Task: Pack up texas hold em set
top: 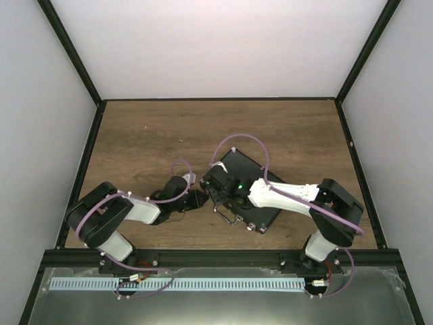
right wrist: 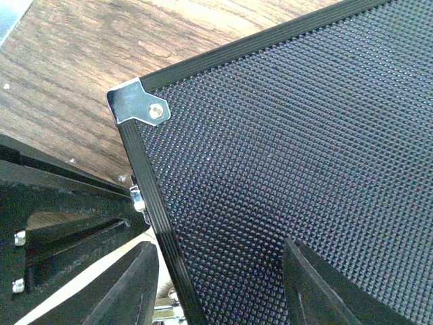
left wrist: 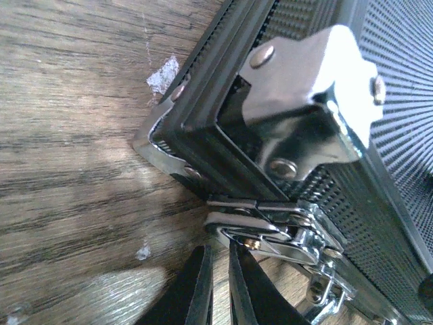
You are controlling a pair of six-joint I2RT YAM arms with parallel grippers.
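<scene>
While the case (top: 243,168) lies diagonally, latches (left wrist: 284,237) near-left, left gripper (left wrist: 220,247) is clenched, right gripper (right wrist: 218,247) spread.

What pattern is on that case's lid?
The flat black case's lid has a fine dotted texture; clearest in the right wrist view.

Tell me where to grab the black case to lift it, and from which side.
Probably the thin silver handle on the near edge of the case, coming from the arms' side. The case lies flat and closed, too broad for the jaws, while the handle juts out from that edge.
</scene>
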